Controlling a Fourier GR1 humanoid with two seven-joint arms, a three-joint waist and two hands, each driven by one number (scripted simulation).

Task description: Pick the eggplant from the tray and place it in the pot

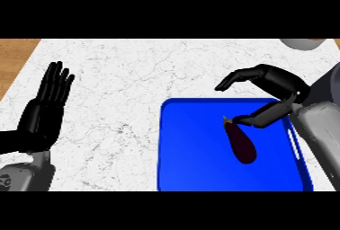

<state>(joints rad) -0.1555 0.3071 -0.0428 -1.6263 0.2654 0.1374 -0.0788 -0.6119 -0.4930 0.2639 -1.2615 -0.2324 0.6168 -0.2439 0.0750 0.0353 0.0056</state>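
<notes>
Nearest, at the lower left, the grey left forearm is seen entering the view, and its black left hand (41, 112) is held upright over the white marbled countertop (133, 81), fingers straight and together, nothing grasped; it is resting well apart from everything else. To the right, a flat bright blue rectangular tray (192, 148) is laid on the countertop, reaching from the near edge of the view to about mid-depth. On the tray, right of its centre, a dark purple elongated eggplant (241, 144) is lying flat. Its long axis runs near to far with a slight tilt: the rounded fat end is pointed near and a little right, the narrow stem end far and a little left. At the stem end, the thumb of the black right hand (279, 92) is seen touching or just beside the eggplant, while the curled fingers arch above the tray's far edge, not closed round it. At the far right corner, part of a grey round pot (302, 43) is visible, cut by the view's edge.
</notes>
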